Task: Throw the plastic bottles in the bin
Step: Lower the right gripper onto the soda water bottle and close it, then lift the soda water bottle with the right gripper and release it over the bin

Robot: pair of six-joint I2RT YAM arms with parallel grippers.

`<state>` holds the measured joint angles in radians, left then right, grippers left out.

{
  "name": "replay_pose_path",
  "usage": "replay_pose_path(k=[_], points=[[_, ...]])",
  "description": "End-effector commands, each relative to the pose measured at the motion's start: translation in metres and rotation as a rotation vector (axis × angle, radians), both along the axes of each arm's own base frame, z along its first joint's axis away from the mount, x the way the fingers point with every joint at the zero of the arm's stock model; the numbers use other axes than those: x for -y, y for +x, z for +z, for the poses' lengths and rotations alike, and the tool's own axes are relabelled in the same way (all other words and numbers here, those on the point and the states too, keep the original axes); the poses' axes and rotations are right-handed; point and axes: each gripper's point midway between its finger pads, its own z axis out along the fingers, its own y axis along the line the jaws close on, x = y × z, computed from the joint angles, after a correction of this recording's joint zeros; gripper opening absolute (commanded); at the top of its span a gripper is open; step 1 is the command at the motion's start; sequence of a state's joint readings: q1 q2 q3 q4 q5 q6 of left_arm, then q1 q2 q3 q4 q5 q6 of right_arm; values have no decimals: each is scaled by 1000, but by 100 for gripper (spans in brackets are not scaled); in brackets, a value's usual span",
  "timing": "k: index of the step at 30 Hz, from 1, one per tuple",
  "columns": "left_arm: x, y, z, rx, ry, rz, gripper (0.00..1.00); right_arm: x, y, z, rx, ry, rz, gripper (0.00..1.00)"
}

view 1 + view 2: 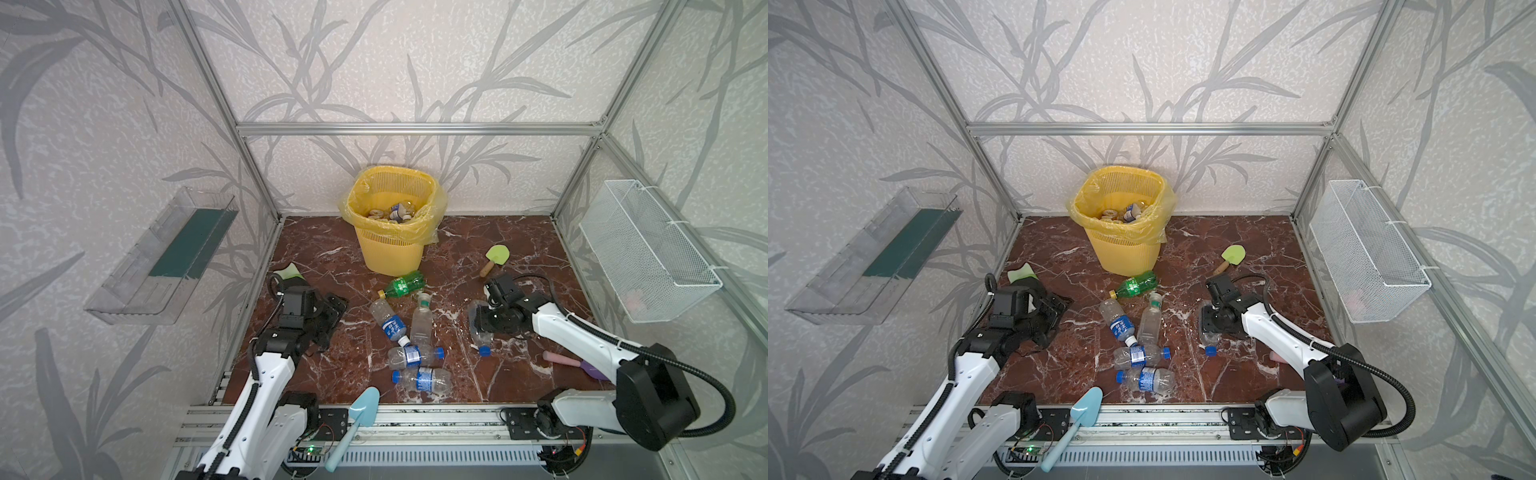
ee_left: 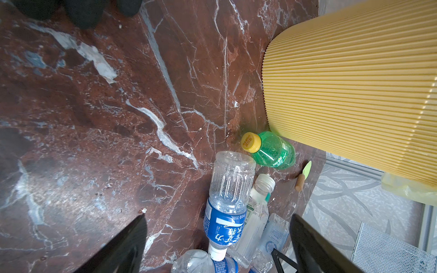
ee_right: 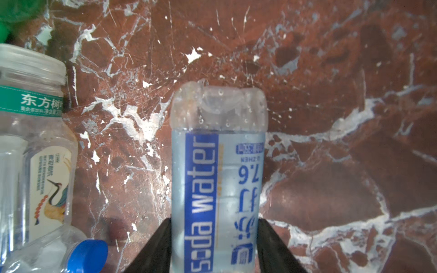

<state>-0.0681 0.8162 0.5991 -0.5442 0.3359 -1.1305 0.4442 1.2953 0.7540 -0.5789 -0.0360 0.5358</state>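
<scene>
Soda water bottle (image 3: 218, 177): lying on marble tabletop (image 3: 331, 71), pinched by fingers (image 3: 153, 250) of right gripper (image 3: 214, 222).
Left gripper (image 2: 217, 217): fingers spread wide above tabletop.
Bin (image 1: 392, 245): upright, bottles (image 1: 397, 212) inside.

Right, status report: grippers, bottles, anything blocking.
Left gripper open, empty. Right gripper shut on clear blue-labelled soda-water bottle. Yellow lattice plastic bin upright, partly filled. Green plastic bottle lies before it; way over looks clear.
</scene>
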Motion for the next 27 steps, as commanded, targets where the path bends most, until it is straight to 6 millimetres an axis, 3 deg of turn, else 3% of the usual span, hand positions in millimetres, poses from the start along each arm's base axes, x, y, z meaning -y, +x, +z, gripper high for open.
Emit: replay_pose_path(k=[1, 9, 16, 21, 27], points=[[0, 0, -3, -7, -17, 12, 94, 10, -16, 1, -58, 40, -168, 55], [0, 0, -3, -8, -16, 15, 94, 21, -25, -3, -53, 35, -260, 58], [0, 1, -4, -11, -17, 17, 94, 24, -26, -13, -79, 8, -265, 68], [-1, 1, -2, -7, -13, 19, 94, 25, -22, -7, -56, 2, -265, 77], [0, 2, -4, -13, -16, 16, 94, 30, -12, -1, -14, -3, -270, 77]])
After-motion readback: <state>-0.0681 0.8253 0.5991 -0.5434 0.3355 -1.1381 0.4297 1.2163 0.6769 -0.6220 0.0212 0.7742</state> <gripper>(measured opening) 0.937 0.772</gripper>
